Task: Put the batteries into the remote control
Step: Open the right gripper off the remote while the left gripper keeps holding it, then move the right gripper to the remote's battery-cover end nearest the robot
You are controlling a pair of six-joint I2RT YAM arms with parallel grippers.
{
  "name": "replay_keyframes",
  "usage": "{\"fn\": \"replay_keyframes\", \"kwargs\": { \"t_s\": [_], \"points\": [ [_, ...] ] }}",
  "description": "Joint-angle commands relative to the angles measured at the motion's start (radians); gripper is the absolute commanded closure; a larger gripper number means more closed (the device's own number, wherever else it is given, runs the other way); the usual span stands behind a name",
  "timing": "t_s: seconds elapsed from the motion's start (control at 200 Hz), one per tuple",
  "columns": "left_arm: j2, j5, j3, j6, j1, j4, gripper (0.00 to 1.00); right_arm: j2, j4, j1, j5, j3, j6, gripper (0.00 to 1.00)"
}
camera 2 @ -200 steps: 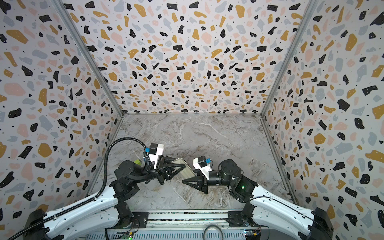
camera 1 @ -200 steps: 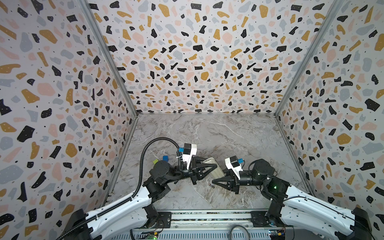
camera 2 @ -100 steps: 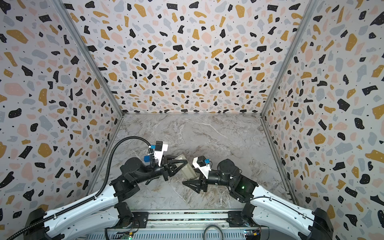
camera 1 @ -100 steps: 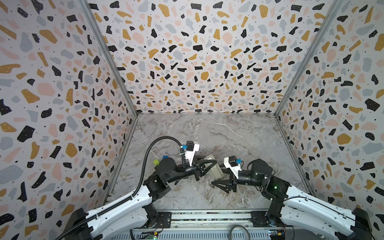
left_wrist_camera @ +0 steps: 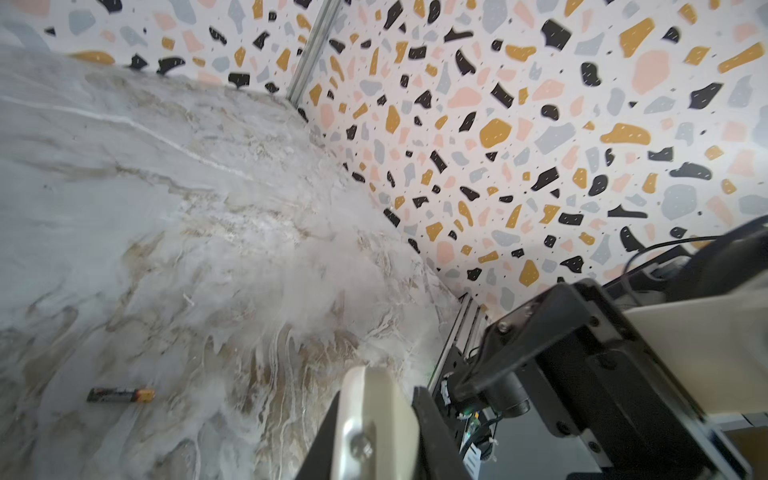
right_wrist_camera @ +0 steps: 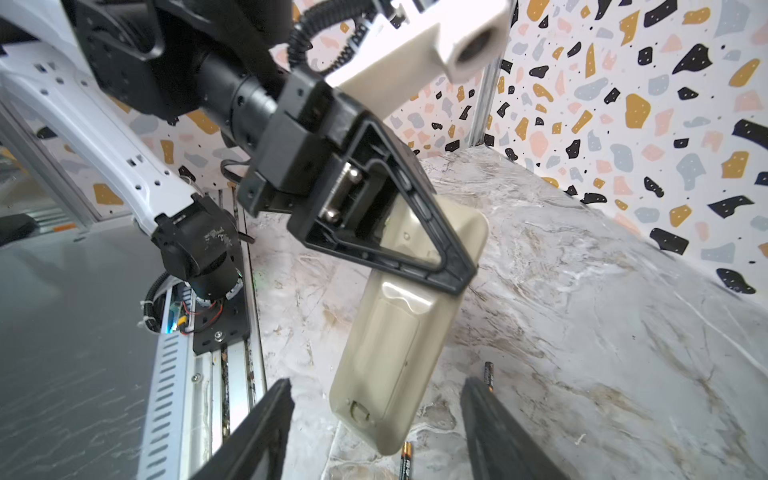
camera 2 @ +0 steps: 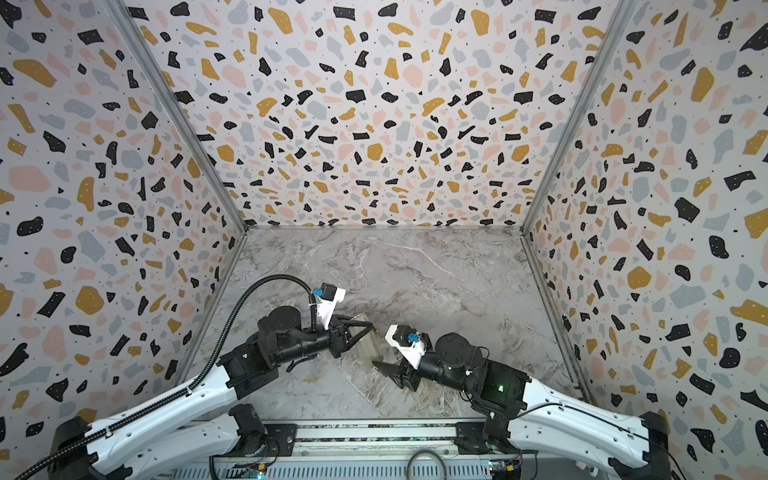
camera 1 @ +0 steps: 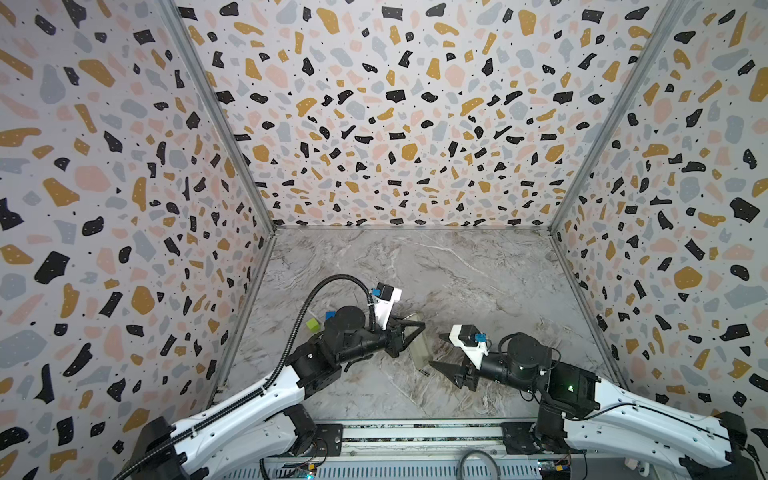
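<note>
My left gripper (camera 1: 419, 327) is shut on the remote control (camera 1: 417, 348), an off-white handset held on edge above the marble floor, seen in both top views (camera 2: 367, 347). In the right wrist view the remote control's plain back (right_wrist_camera: 390, 345) shows, with the left gripper (right_wrist_camera: 453, 266) clamped near its upper end. My right gripper (right_wrist_camera: 376, 386) stands open, its jaws either side of the remote's lower end and apart from it. Two batteries lie on the floor there, one (right_wrist_camera: 488, 374) beside a finger, one (right_wrist_camera: 405, 461) under the remote's tip. The left wrist view shows a battery (left_wrist_camera: 120, 395).
A green cube (camera 1: 313, 325) and a blue cube (camera 1: 330, 316) sit behind the left arm near the left wall. Terrazzo-patterned walls close three sides. A metal rail (camera 1: 415, 432) runs along the front edge.
The right gripper's jaws have opened wide and it has drawn back slightly. The left gripper has carried the remote a little to the left.
</note>
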Motion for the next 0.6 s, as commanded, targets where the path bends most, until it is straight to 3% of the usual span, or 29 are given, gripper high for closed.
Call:
{"fn": "replay_keyframes", "kwargs": {
  "t_s": [0.0, 0.29, 0.596],
  "points": [
    [0.004, 0.078, 0.032, -0.024, 0.028, -0.067, 1.00, 0.003, -0.013, 0.069, 0.148, 0.021, -0.088, 0.34],
    [-0.013, 0.227, -0.018, -0.084, 0.099, -0.076, 1.00, 0.075, 0.004, 0.270, 0.276, 0.004, -0.290, 0.43],
    [-0.007, 0.325, -0.049, -0.099, 0.114, -0.088, 1.00, 0.141, 0.012, 0.284, 0.287, 0.008, -0.361, 0.63]
  ]
}}
